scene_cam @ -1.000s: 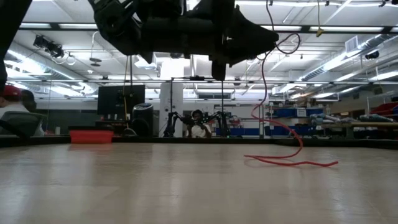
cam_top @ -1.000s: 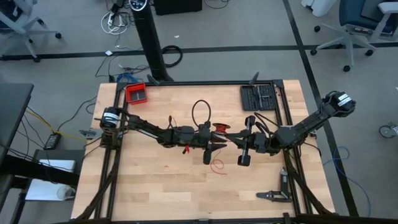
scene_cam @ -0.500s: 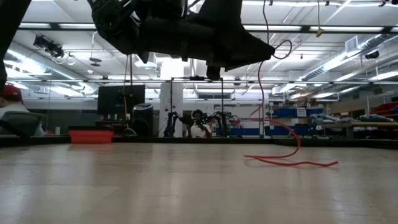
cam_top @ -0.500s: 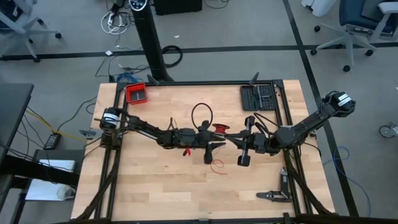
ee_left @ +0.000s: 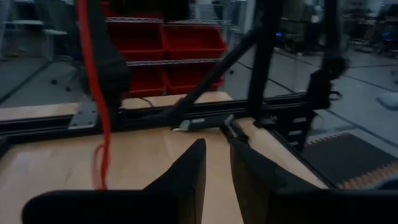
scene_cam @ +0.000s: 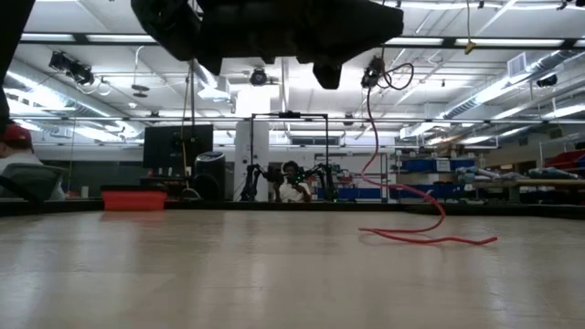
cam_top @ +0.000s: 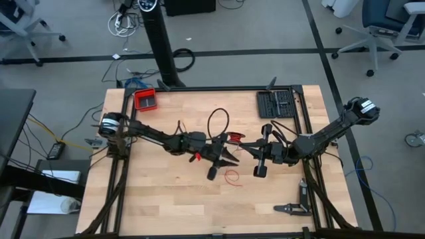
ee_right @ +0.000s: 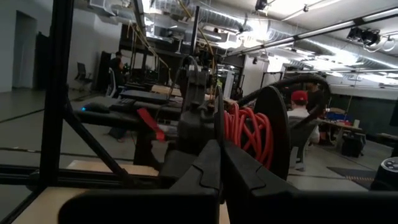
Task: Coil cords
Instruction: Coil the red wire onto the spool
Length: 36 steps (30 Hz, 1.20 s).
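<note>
A thin red cord is partly wound on a small black-flanged spool held above the table's middle. Its free length hangs down, and its end lies in loose curves on the wood. My right gripper, coming from the table's right, is shut at the spool. My left gripper hovers just on the near side of the spool. Its fingers stand a narrow gap apart with nothing between them, and the hanging cord passes beside them. My right gripper meets the spool at its nearer black flange, coming in about level from the table's right. Its own shut fingers hide the exact place of contact. The spool is clear of the table, its flanges upright, with the cord hanging slack from it.
A red tray stands at the far left corner, and a black tool tray at the far right. A black cable loop rises behind the left wrist. A small tool lies near the front right. A person sits beyond the table.
My left gripper has risen and rolled, so that its body now slants toward the near right. The hanging part of the cord has swung a little leftward in the low view, while its end has stayed put on the table. Right arm and spool have kept still.
</note>
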### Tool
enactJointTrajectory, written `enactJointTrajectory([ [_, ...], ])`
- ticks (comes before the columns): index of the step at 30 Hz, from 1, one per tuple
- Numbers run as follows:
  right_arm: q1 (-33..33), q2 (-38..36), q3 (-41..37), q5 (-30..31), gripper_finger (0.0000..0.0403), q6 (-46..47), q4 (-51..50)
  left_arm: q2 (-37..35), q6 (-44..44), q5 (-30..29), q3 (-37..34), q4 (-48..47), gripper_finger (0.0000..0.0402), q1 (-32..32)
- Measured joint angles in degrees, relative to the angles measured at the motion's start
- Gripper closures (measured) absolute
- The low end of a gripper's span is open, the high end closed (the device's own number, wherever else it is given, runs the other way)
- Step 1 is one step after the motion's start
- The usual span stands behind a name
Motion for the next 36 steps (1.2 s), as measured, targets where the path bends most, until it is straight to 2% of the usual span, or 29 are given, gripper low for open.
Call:
enactJointTrajectory([
  [2, 0.0, 0.0, 0.0, 0.0, 0.0402, 0.0, 0.0, -1.3, 0.8, 2.5, 0.0, -2.9, 0.0324, 0.3],
  [5, 0.0, 0.0, 0.0, 0.0, 0.0402, 0.0, 0.1, -3.4, 1.7, 2.5, 0.0, -7.1, 0.0324, 0.6],
  [13, 0.0, 0.0, 0.0, 0.0, 0.0401, 0.0, 0.1, -3.9, 2.3, -11.9, 0.0, -11.9, 0.0324, 0.9],
  [16, 0.0, 0.0, 0.0, 0.0, 0.0401, 0.0, 0.1, -3.8, 1.0, -14.9, 0.0, -13.7, 0.0324, 0.8],
  [36, 0.0, 0.0, 0.0, 0.1, 0.0401, 0.0, -0.3, -4.2, -1.6, -15.5, 0.0, -12.9, 0.0323, 0.9],
])
